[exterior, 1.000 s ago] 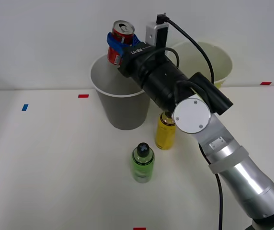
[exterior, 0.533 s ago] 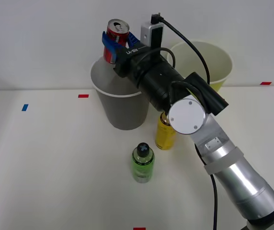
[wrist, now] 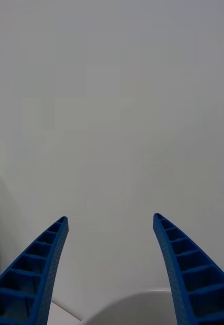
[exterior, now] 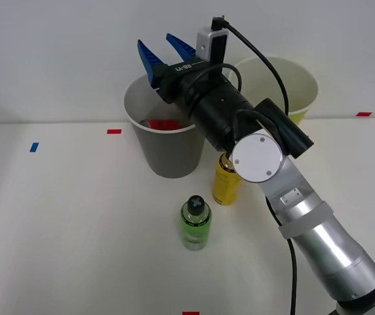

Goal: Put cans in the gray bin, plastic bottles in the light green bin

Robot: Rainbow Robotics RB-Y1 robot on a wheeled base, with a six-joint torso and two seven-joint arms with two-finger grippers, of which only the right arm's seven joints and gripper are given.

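The red can [exterior: 164, 123] lies inside the gray bin [exterior: 168, 154], only a red patch of it showing below the rim. Above the bin's back edge my right gripper [exterior: 160, 44] is open and empty, its blue fingers spread apart. In the wrist view the gripper [wrist: 109, 219] faces the bare white wall. The yellow bottle [exterior: 225, 184] stands just right of the gray bin, partly behind my arm. In front of it stands the green bottle [exterior: 195, 224]. The light green bin [exterior: 300, 88] is at the back right, behind my arm.
Small red tape marks [exterior: 114, 131] and a blue one [exterior: 34, 147] lie on the white table. My arm crosses from the lower right up over the yellow bottle. A white wall stands close behind both bins.
The gripper held the red can above the gray bin's rim; now its fingers have opened and the can has dropped into the bin.
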